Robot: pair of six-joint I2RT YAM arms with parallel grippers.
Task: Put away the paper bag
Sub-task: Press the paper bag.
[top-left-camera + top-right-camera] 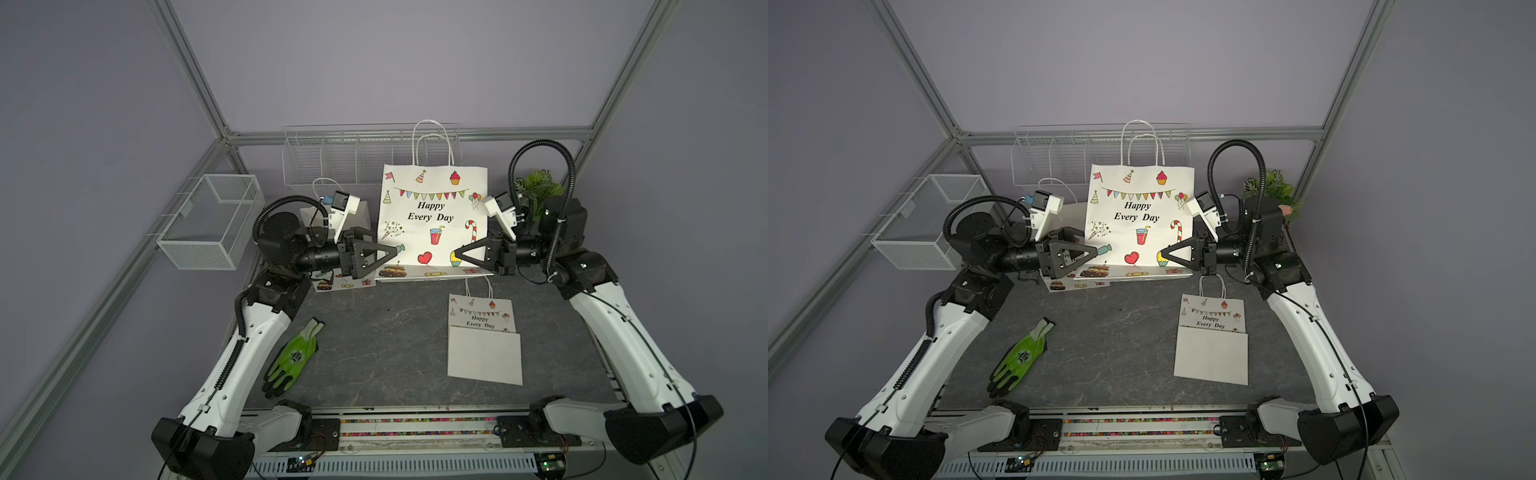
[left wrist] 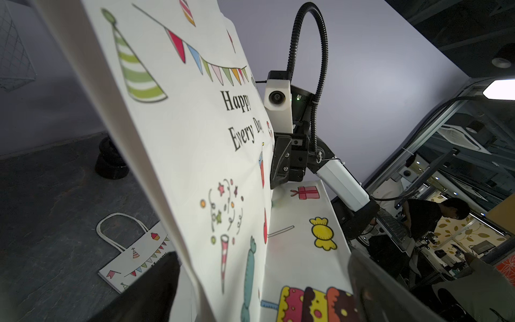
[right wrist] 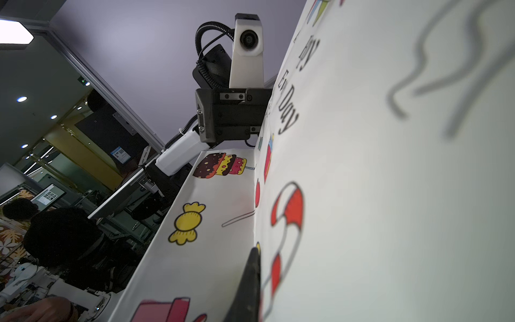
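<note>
Party-printed white paper bag (image 1: pixel 432 216) is upright in the air, well above the dark stone-patterned worktop (image 1: pixel 374 340), between both arms. Left pincer (image 1: pixel 394 252) is spread wide around the bag's lower left edge. Right pincer (image 1: pixel 456 253) is closed against its lower right face; whether it pinches paper is unclear.

**What I can't make out from here**

The left gripper (image 1: pixel 395 252) and its wrist cover most of the small bag (image 1: pixel 349 283) at ten o'clock; only its handle and base show. At two o'clock the right arm (image 1: pixel 565 224) hides half the plant (image 1: pixel 540 187). In the left wrist view both fingers (image 2: pixel 150 290) are blurred and cut by the edge. In the right wrist view the big bag (image 3: pixel 390 195) is a blur up close; I can't tell whether the right gripper (image 1: pixel 457 253) pinches paper.
</note>
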